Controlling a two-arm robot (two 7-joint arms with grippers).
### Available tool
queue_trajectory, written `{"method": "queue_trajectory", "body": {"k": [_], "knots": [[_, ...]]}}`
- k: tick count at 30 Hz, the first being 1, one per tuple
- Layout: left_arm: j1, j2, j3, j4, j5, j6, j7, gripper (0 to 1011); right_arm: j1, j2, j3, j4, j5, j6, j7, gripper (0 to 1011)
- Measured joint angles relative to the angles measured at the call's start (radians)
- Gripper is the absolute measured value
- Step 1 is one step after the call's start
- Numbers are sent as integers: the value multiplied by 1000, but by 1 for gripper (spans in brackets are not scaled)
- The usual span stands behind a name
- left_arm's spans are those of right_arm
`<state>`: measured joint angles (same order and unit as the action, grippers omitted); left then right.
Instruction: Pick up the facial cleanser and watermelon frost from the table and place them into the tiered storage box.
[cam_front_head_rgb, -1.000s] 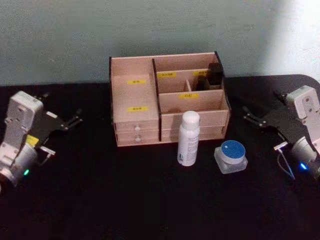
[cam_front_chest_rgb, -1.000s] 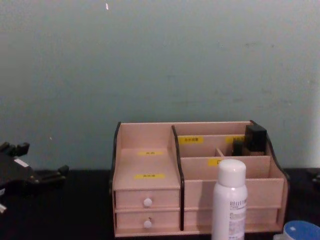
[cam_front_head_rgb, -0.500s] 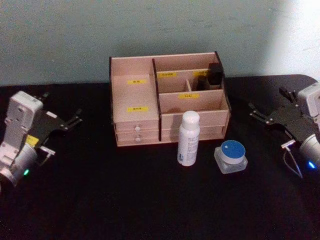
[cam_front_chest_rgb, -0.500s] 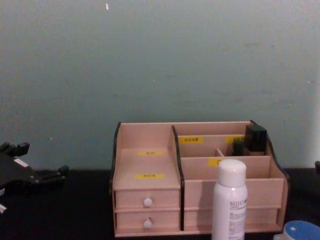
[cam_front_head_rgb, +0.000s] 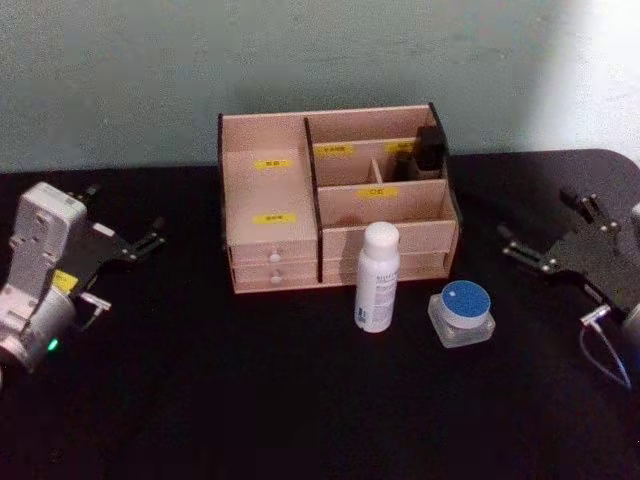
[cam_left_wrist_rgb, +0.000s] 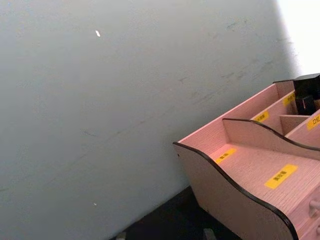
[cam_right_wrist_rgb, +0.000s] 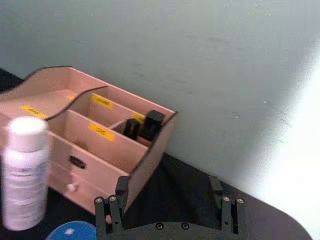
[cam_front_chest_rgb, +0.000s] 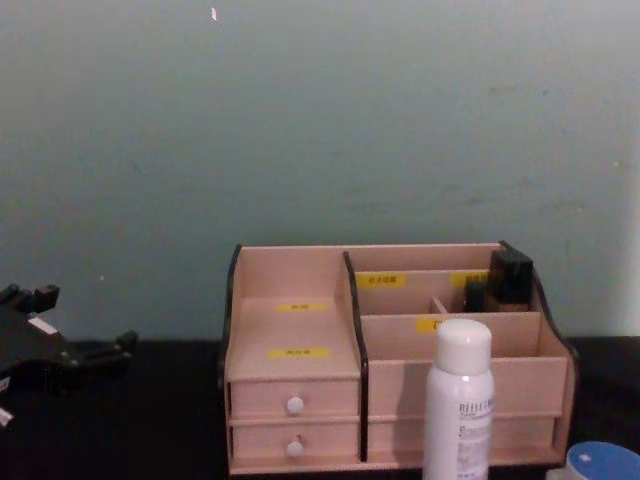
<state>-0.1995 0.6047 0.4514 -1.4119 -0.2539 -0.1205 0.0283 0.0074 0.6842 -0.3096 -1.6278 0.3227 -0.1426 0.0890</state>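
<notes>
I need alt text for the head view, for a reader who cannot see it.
The facial cleanser and the watermelon frost stand on the black table before the tiered storage box. The left gripper and right gripper are open at either side.

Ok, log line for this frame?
left gripper: open, far left | right gripper: open, far right | facial cleanser: upright before tiered storage box | watermelon frost: beside it, untouched

You see the facial cleanser (cam_front_head_rgb: 377, 278) white with small dark lettering, the watermelon frost (cam_front_head_rgb: 463, 313) frosted clear under a bright blue lid, and the tiered storage box (cam_front_head_rgb: 262, 135) pale pink with dark edges, yellow labels and white knobs, on a black tabletop (cam_front_head_rgb: 250, 400).
</notes>
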Motion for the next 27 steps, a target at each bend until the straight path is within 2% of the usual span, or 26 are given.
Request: {"method": "queue_trajectory", "body": {"k": [4,10,17,27], "knots": [[0,0,0,0,0,0,0,1001,-25,4,2,-29,6,-8,34,1000],[0,0,0,0,0,0,0,1001,-23,-12,-20,-28,3,-18,85,1000],[0,0,0,0,0,0,0,1001,12,-50,-55,7,5,-21,170,1000],[0,0,0,0,0,0,0,1001,63,-96,-82,71,24,-8,268,1000]]}}
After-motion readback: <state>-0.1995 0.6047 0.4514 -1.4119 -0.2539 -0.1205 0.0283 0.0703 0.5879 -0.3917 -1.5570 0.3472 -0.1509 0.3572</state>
